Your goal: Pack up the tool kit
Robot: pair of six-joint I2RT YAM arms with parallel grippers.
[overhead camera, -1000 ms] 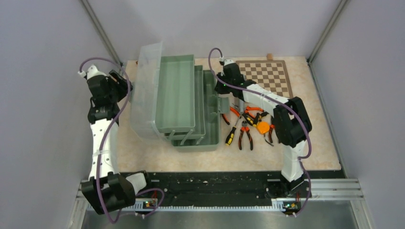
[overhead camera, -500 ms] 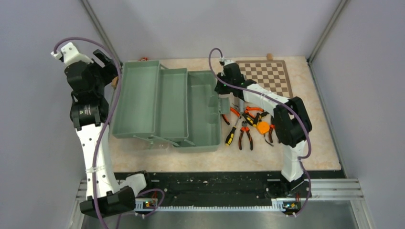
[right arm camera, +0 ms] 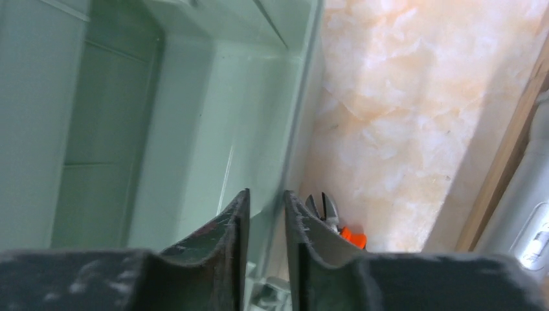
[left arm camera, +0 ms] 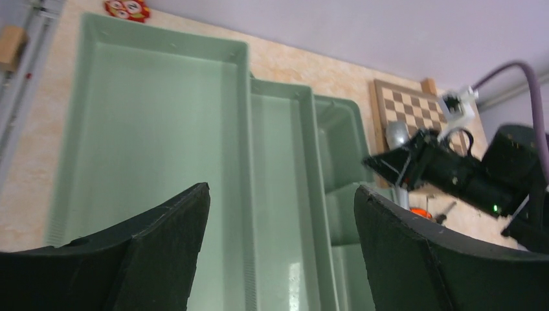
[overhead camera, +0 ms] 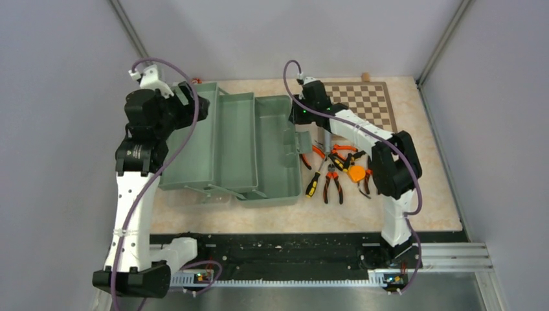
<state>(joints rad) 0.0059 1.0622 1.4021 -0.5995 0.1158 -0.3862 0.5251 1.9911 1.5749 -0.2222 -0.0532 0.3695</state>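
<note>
The pale-green toolbox (overhead camera: 278,152) lies open, its two trays (overhead camera: 194,142) fanned out to the left. My left gripper (overhead camera: 197,107) hovers above the far corner of the outermost tray (left arm camera: 149,129), open wide with nothing between its fingers (left arm camera: 283,186). My right gripper (overhead camera: 299,122) is at the box's right wall (right arm camera: 304,129); its jaws (right arm camera: 266,192) stand narrowly open astride the rim. Orange-handled pliers (overhead camera: 333,183), a yellow-black screwdriver (overhead camera: 314,181) and the orange tape measure (overhead camera: 357,173) lie on the table right of the box. A cutter's steel nose (right arm camera: 327,208) shows beside the right fingertip.
A wooden chessboard (overhead camera: 362,103) lies at the back right, behind the tools. A small wooden block (overhead camera: 366,76) sits at the far edge. A red item (left arm camera: 126,9) lies behind the outermost tray. Grey walls close in the table on three sides.
The upright lid and trays have folded down flat to the left. My left gripper opened wider and swung up over the outer tray. The right jaws have parted slightly.
</note>
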